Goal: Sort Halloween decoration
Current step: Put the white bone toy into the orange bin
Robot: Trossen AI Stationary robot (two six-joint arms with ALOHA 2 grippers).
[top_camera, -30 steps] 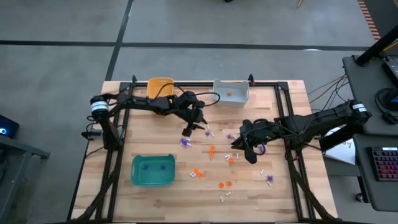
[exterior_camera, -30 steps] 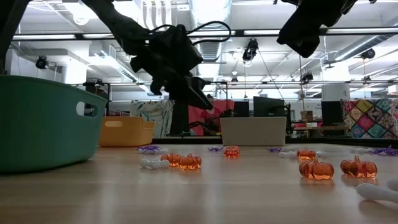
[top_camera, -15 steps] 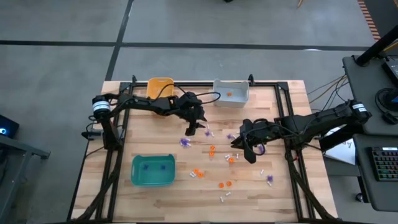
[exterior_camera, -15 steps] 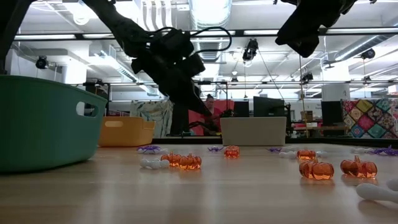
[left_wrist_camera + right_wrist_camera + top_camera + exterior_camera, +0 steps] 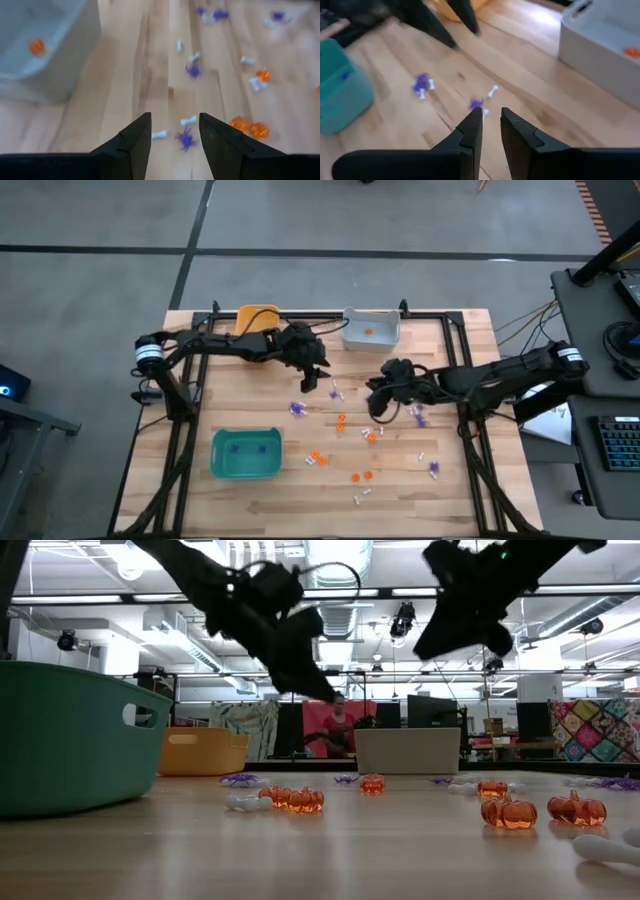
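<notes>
Clearly mid-sort: tiny purple, orange and white plastic Halloween trinkets (image 5: 345, 442) scattered across bare wood; left gripper (image 5: 171, 131) hovering empty, fingers apart, ready above them; right gripper (image 5: 491, 121) empty too, fingers narrowly parted.

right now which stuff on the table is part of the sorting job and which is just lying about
Job: purple spiky trinkets, orange pumpkins, small white bones, teal bin, grey bin, orange-yellow bin.
Lying about: keyboard, cables, both off the table.
</notes>
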